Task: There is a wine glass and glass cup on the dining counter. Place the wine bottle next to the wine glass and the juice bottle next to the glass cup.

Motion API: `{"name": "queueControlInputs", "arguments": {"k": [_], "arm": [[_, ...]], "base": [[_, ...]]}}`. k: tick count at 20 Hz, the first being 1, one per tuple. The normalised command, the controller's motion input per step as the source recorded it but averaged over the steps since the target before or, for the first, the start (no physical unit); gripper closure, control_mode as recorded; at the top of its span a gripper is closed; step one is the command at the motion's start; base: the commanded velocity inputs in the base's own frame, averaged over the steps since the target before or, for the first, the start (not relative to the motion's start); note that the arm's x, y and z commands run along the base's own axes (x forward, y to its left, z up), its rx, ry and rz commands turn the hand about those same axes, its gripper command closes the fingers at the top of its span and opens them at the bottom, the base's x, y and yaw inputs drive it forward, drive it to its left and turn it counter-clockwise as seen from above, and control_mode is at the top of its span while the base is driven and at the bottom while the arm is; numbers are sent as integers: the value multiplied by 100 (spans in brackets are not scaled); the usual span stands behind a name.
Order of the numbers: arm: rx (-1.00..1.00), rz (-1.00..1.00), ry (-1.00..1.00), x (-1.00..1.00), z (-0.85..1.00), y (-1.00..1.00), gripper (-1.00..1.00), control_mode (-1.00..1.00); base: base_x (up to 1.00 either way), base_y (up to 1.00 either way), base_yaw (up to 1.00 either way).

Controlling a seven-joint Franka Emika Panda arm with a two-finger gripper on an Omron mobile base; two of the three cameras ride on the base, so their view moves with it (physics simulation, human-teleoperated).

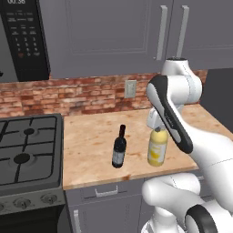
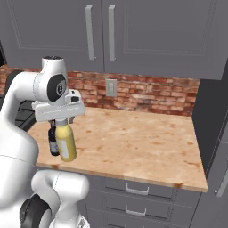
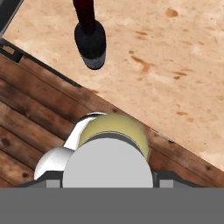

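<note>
Here, nearest the base, the gripper (image 2: 63,121) is clamped on the cap and neck of the juice bottle (image 1: 157,146), reaching down from above; in the hand view the pale cap sits squarely between the finger tips with the yellow shoulder showing just past it. The bottle hangs slightly tilted near the front edge of the wood-topped counter (image 1: 91,136), and in the hand view it looks to be out in front of that edge, over the floor, though that is hard to be sure of. Just beside it, toward the stove (image 1: 27,154), the wine bottle (image 1: 119,148) stands upright and untouched on the counter. Farther back come the brick backsplash (image 1: 68,95) with its wall outlet (image 1: 130,88), and the grey cabinets (image 2: 133,35) above. As for progress, this reads as an early stage: the first bottle is gripped, but neither has been carried to its glass. Still ahead are driving the juice bottle across to the glass cup, setting it down, then returning for the wine bottle and placing it by the wine glass.
</note>
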Motion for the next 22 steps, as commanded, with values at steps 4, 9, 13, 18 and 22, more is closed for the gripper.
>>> {"name": "queueControlInputs", "arguments": {"k": [4, 9, 13, 18, 22], "arm": [[0, 0, 0, 0, 0, 0, 100, -100], [0, 0, 0, 0, 0, 0, 100, -100], [0, 0, 0, 0, 0, 0, 100, 100], [0, 0, 0, 0, 0, 0, 100, 100], [0, 0, 0, 0, 0, 0, 100, 100]], "base": [[0, 0, 0], [0, 0, 0], [0, 0, 0], [-1, 0, 0], [-22, 0, 0]]}}
